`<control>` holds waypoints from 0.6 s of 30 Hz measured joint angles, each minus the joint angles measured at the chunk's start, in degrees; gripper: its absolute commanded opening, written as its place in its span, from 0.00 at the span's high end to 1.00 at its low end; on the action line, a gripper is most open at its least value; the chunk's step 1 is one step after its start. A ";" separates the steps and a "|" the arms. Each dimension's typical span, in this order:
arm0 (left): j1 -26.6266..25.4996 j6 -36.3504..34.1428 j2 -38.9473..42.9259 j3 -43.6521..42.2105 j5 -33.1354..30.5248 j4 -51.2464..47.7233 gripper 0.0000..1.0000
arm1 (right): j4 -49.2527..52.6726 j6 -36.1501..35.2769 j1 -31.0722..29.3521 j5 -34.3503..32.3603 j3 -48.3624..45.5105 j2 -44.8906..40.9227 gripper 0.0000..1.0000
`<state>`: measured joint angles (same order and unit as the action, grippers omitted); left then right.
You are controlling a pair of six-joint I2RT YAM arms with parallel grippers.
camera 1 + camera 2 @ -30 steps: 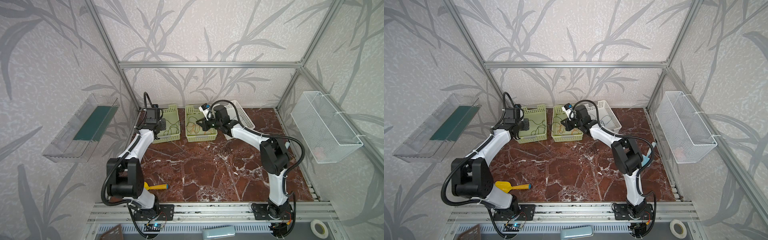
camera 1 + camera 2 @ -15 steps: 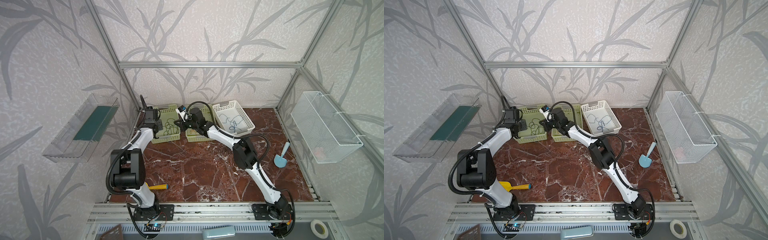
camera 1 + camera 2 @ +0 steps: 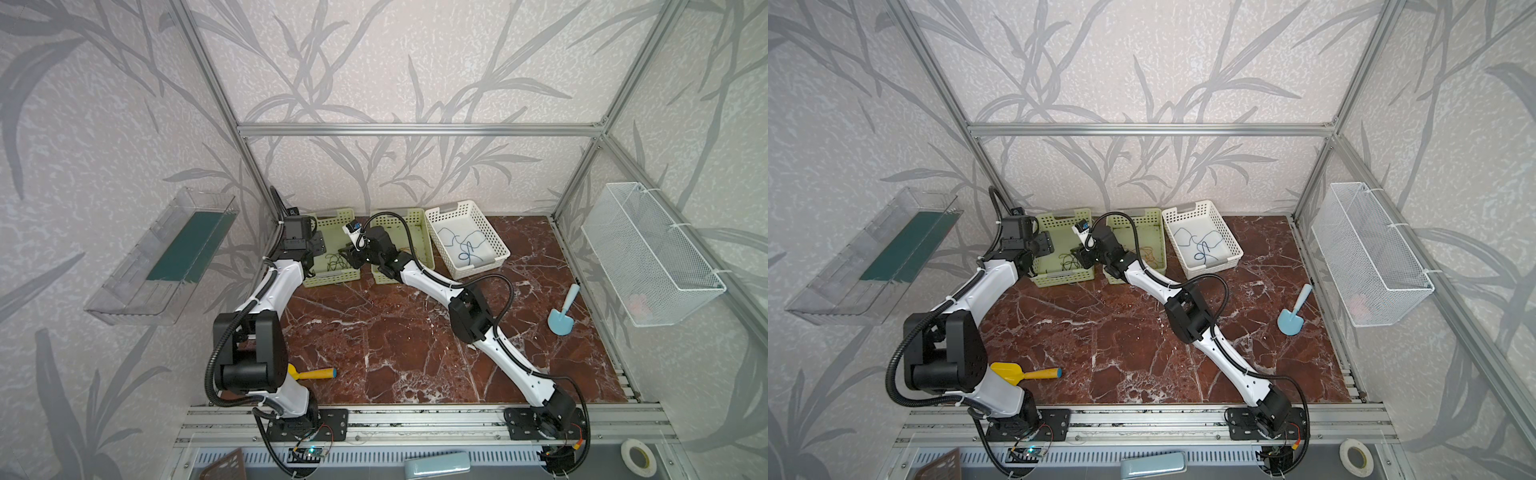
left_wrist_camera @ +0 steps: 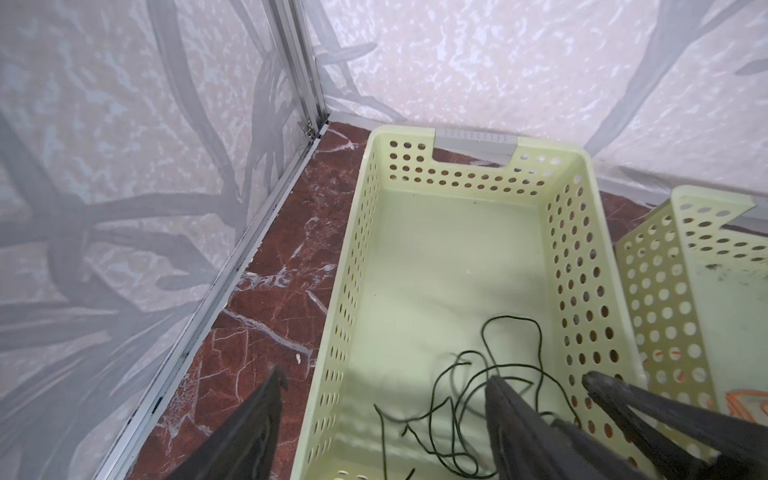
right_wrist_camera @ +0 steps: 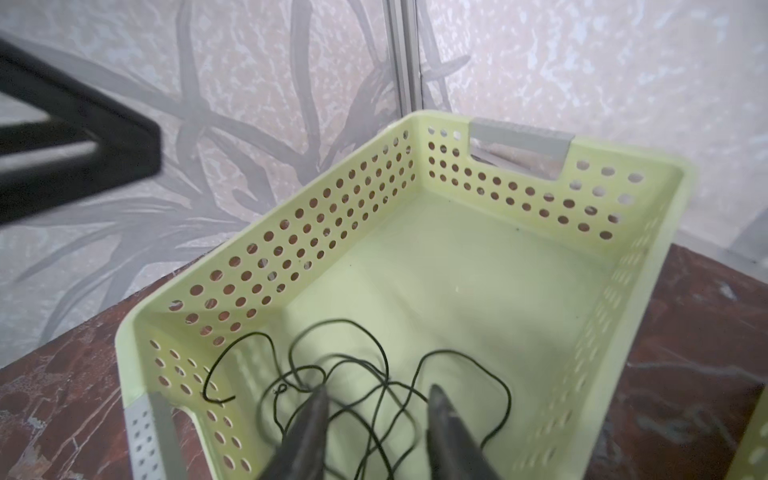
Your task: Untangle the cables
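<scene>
A dark cable lies in loose loops on the floor of the left green basket. My left gripper is open and is held well above that basket, with the dark cable below it. The right gripper is open just above the same dark cable, nothing clamped. An orange cable lies in the middle green basket, partly hidden by the right arm. A blue cable rests in the white basket.
A yellow scoop lies at the front left and a blue scoop at the right of the marble table. A wire basket hangs on the right wall, a clear bin on the left wall.
Both grippers have gone from shut to open. The right gripper has swung left from the middle basket to the left green basket, where the dark cable now lies loose.
</scene>
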<state>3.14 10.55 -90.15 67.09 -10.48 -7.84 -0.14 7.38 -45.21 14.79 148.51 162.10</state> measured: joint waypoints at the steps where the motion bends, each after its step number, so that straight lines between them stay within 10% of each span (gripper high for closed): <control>1: -0.04 -0.02 0.63 -0.33 0.44 0.26 0.20 | 0.81 -0.33 0.00 -0.22 0.66 0.00 0.39; 10: -2.54 -3.17 6.12 -3.65 9.94 2.64 0.26 | 8.48 -1.90 0.26 1.49 -0.31 -5.92 0.28; 18: -12.22 -5.86 10.86 -12.15 18.53 12.41 0.33 | 0.44 1.11 6.67 0.70 -41.20 -41.92 0.40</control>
<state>-9.08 4.69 -79.29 54.94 8.05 4.58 0.30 8.49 -38.54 15.49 107.31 120.18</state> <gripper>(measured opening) 0.680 0.635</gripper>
